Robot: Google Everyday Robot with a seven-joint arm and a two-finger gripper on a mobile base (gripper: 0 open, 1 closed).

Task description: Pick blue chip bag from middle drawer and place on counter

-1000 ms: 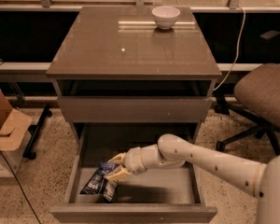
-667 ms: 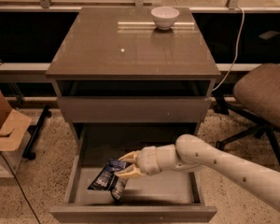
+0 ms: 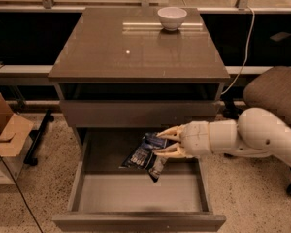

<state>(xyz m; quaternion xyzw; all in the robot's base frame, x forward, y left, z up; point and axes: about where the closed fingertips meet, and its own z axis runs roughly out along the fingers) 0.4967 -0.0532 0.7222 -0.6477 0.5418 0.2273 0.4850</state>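
The blue chip bag (image 3: 144, 155) is a crinkled dark-blue foil bag with white print. It hangs tilted above the pale floor of the open middle drawer (image 3: 136, 193), lifted off it. My gripper (image 3: 162, 143) reaches in from the right on a white arm, and its fingers (image 3: 169, 152) are shut on the bag's right end. The glossy grey-brown counter (image 3: 136, 47) lies above, on top of the cabinet.
A white bowl (image 3: 172, 18) stands at the back of the counter. A flat closed drawer front (image 3: 138, 113) sits above the open drawer. An office chair (image 3: 274, 93) is at the right. A cardboard box (image 3: 5, 135) is on the floor at the left.
My gripper has risen and moved right, lifting the chip bag off the drawer floor toward the drawer's upper right.
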